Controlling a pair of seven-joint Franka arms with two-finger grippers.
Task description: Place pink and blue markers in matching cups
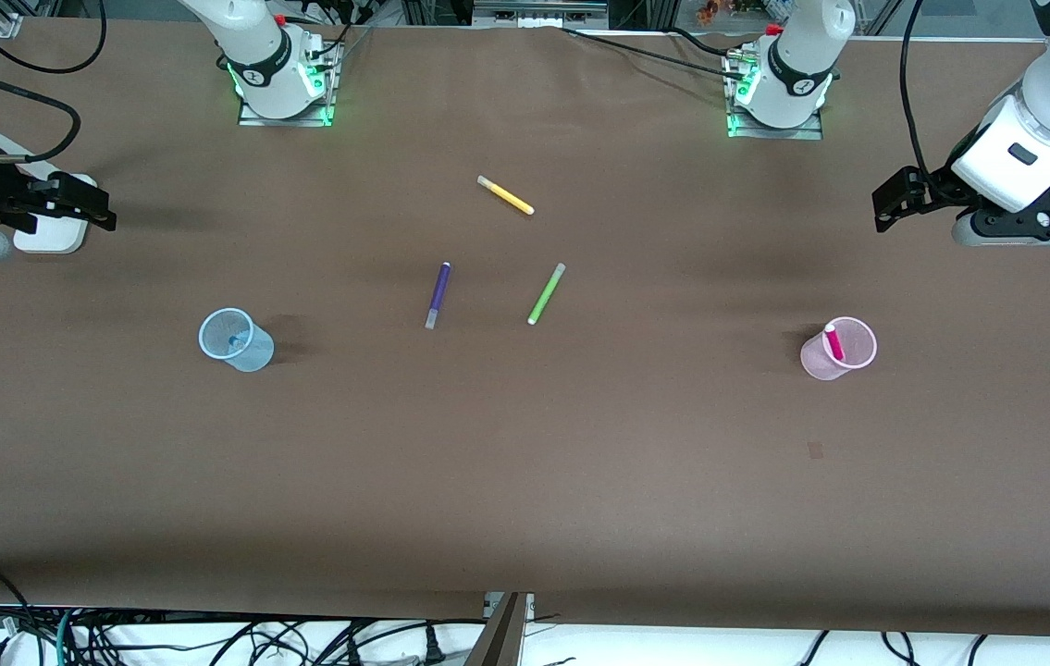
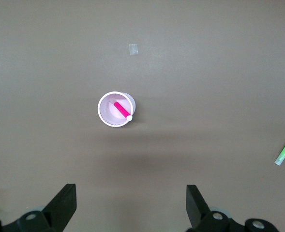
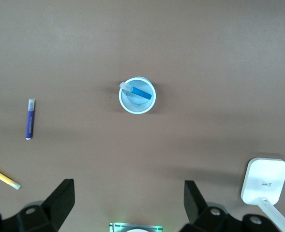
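The magenta-pink marker (image 1: 833, 342) stands tilted inside the pale pink cup (image 1: 816, 363) toward the left arm's end of the table. The sky-blue marker (image 1: 234, 344) lies inside the pale blue cup (image 1: 256, 356) toward the right arm's end. My left gripper (image 1: 890, 205) is open and empty, raised over the table's left-arm end; its wrist view shows the pink cup (image 2: 101, 110) with the pink marker (image 2: 122, 109) well clear of the gripper (image 2: 131, 205). My right gripper (image 1: 99, 215) is open and empty, raised over the right-arm end; its wrist view shows the blue cup (image 3: 125, 106) holding the blue marker (image 3: 138, 91).
A purple marker (image 1: 438, 294), a lime-green marker (image 1: 546, 293) and a yellow marker (image 1: 506, 195) lie loose in the table's middle. A white block (image 1: 48, 236) sits under the right gripper. The arm bases (image 1: 279, 88) stand along the table's edge farthest from the front camera.
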